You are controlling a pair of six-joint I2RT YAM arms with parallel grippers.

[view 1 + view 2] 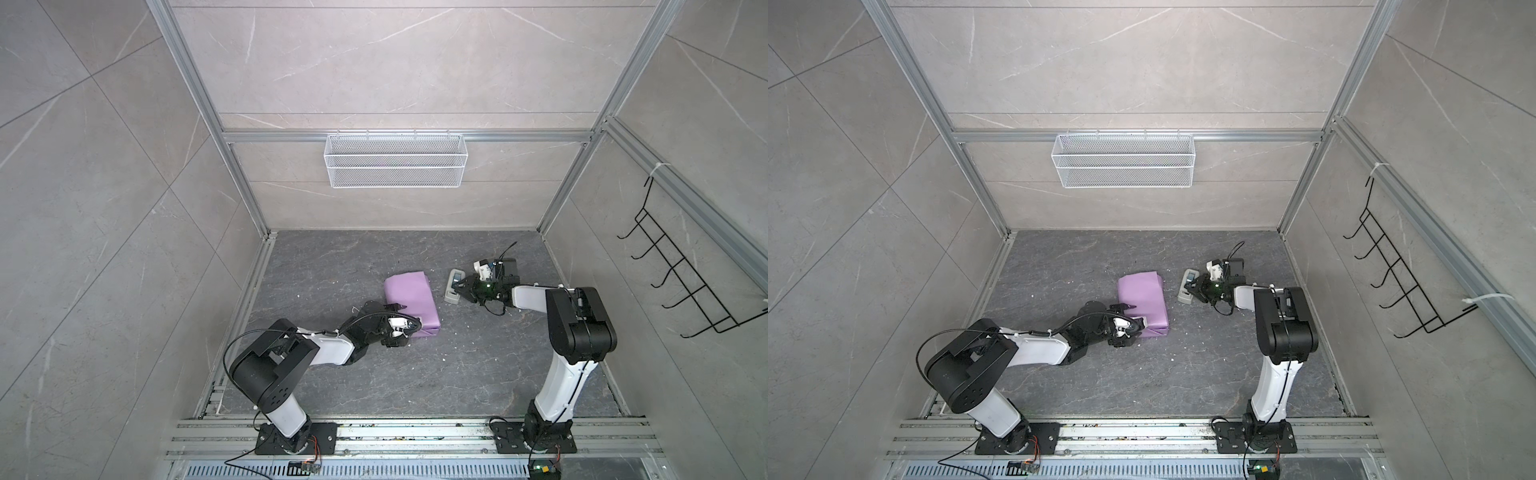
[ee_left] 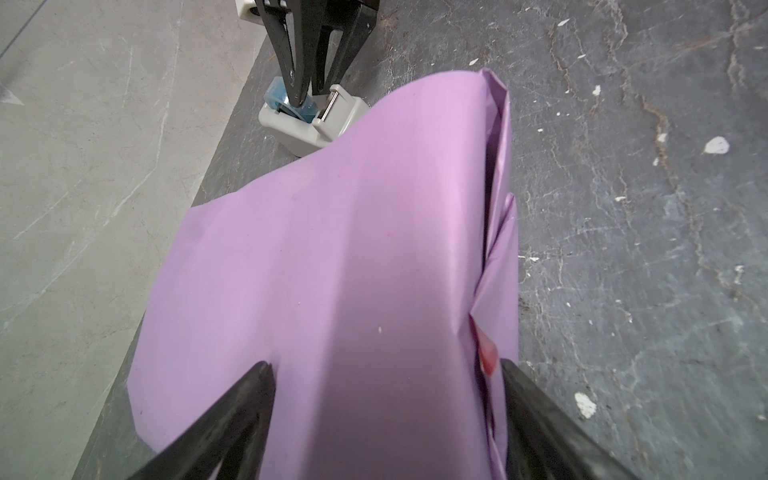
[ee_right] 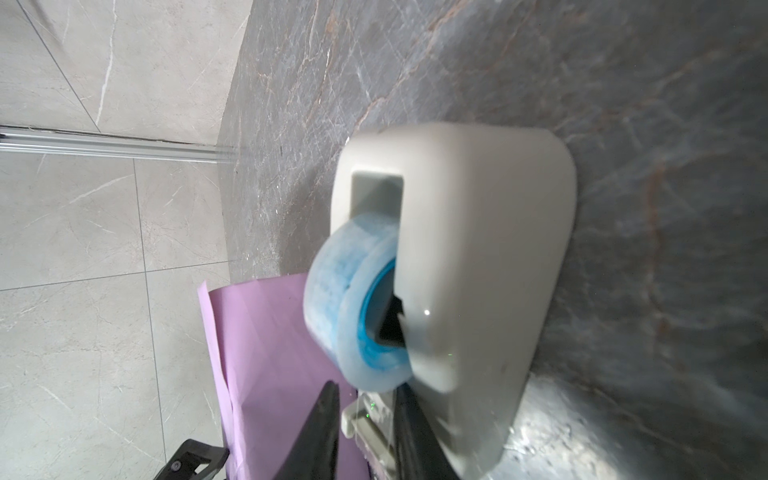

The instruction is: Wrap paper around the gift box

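The lilac-purple paper [image 1: 409, 297], wrapped box-shaped, lies at the middle of the surface [image 1: 457, 365], the left gripper [image 2: 383, 365] spread over its front end. The right gripper [image 3: 365, 386] meets the grey-white tape dispenser [image 3: 478, 232]; whether it pinches cannot be told.

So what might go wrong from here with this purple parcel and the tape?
1. The right pincer is at the tape dispenser, which nothing holds down; pulling tape may drag or tip it.
2. The paper gapes along its side fold; if the left pincer, spread over it, lifts, the wrap may spring open.
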